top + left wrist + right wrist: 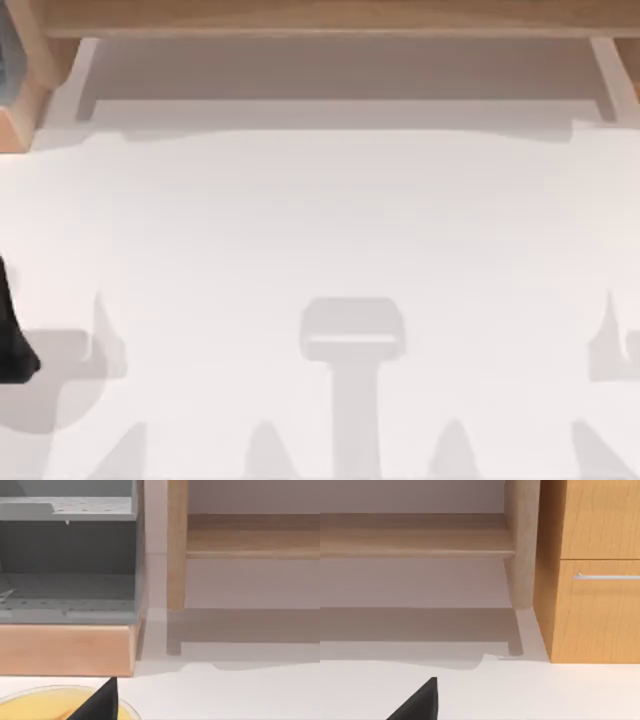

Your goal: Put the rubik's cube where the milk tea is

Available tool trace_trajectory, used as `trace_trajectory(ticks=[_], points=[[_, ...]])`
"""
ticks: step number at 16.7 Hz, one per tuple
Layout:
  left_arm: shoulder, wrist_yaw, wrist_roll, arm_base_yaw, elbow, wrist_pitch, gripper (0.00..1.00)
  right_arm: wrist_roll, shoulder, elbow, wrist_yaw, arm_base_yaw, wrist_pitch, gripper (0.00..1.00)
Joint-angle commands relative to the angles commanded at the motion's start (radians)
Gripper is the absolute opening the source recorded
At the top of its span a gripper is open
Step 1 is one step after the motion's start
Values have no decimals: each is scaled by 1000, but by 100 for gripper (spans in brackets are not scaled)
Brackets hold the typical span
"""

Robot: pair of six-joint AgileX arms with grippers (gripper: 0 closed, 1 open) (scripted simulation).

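White table (320, 230), wood shelf (330, 15) along the far edge, grey rack (67, 555) on a wood base at far left, wood drawer cabinet (595, 570) at far right. My left arm (12, 340) sits at the table's left edge, a yellow plate (45, 702) just under my left claw (102, 702); right claw (420, 702) hangs over bare table. Can't tell how open either claw is or whether it holds anything, and can't tell where cube or milk tea are.

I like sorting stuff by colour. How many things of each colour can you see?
Yellow: 1, a round yellow plate.
Grey: 1, a grey open shelf box.
Orange-brown wood: 1, a wooden drawer cabinet with a silver handle.
Total: 3
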Motion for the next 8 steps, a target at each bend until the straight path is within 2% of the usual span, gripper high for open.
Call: trace_trajectory(ticks=[4, 8], points=[[31, -13, 1, -14, 31, 3, 100, 0, 0, 0, 0, 0, 0, 100], [221, -79, 9, -84, 217, 18, 100, 0, 0, 0, 0, 0, 0, 100]])
